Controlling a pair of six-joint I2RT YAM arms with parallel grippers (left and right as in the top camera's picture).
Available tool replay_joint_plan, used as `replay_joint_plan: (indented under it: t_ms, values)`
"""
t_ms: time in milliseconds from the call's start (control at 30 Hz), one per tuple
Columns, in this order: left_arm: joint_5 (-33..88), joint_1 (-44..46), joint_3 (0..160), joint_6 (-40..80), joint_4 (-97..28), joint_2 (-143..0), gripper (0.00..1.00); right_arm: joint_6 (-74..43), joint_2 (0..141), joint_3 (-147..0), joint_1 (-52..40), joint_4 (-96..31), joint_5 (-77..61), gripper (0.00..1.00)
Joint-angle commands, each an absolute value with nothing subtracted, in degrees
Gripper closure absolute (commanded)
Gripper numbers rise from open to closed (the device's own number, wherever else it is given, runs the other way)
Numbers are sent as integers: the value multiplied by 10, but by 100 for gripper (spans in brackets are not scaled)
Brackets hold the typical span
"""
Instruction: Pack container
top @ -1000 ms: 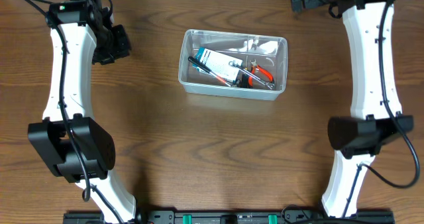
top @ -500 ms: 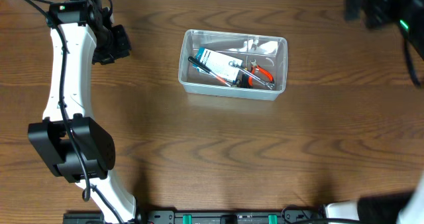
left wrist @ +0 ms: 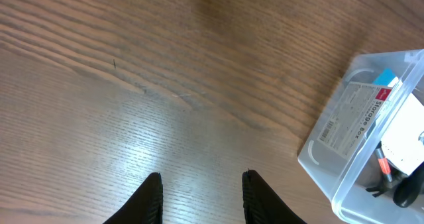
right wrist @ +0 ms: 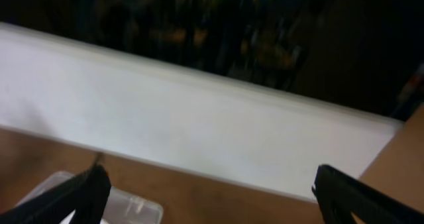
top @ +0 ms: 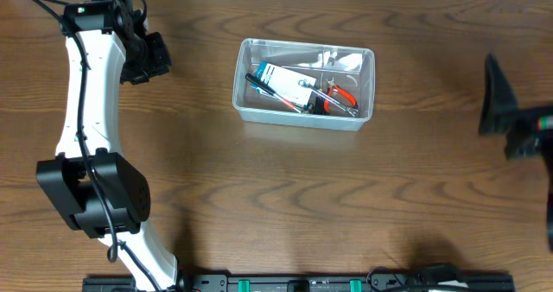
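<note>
The container [top: 298, 117], a clear plastic tub, stands at the table's back middle. Inside lie a blue-and-white box [top: 285, 83], red-handled pliers [top: 339, 95] and a dark pen-like tool [top: 259, 85]. My left gripper [top: 147, 57] hovers well to its left, open, with bare wood between its fingers [left wrist: 201, 184]. The left wrist view has the container [left wrist: 344, 177] at its right edge. My right gripper [top: 505, 111] is a blurred dark shape at the table's right edge, far from the tub. Its jaws [right wrist: 211, 184] stand wide open and empty, with a corner of the container [right wrist: 132, 207] low between them.
Brown wooden table [top: 285, 206] all round the tub. A white band [right wrist: 199, 118] runs along the table's far edge, with dark clutter behind it. The left arm's base [top: 200, 284] stands at the front left.
The right arm has swung from the back right corner down and out to the table's right edge, blurred in motion. The left arm and the tub have not moved.
</note>
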State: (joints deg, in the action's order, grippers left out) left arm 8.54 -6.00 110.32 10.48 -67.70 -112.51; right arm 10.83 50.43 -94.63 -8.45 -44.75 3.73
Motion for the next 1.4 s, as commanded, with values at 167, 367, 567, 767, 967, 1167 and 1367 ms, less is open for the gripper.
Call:
replay_joint_plan:
  t_ms: [167, 367, 567, 767, 967, 1167, 1367]
  values:
    - [79, -60, 1099, 101, -681, -1132, 71, 117, 304, -615, -90, -298, 45, 1]
    - [79, -60, 1099, 101, -681, -1132, 71, 97, 176, -400, -87, -186, 35, 1]
    - [79, -60, 1099, 101, -681, -1132, 71, 4, 95, -229, -74, -97, 29, 1]
    - [79, -60, 1099, 101, -681, -1132, 71, -43, 54, -114, -70, -14, 28, 1]
    - [79, -60, 1099, 101, -681, -1132, 71, -43, 12, -67, -67, -6, 27, 1]
    - [79, -60, 1099, 101, -681, -1132, 71, -43, 5, -45, -63, -6, 23, 1]
    - [79, -60, 1099, 101, -681, -1132, 71, -43, 5, -20, -62, -6, 15, 1]
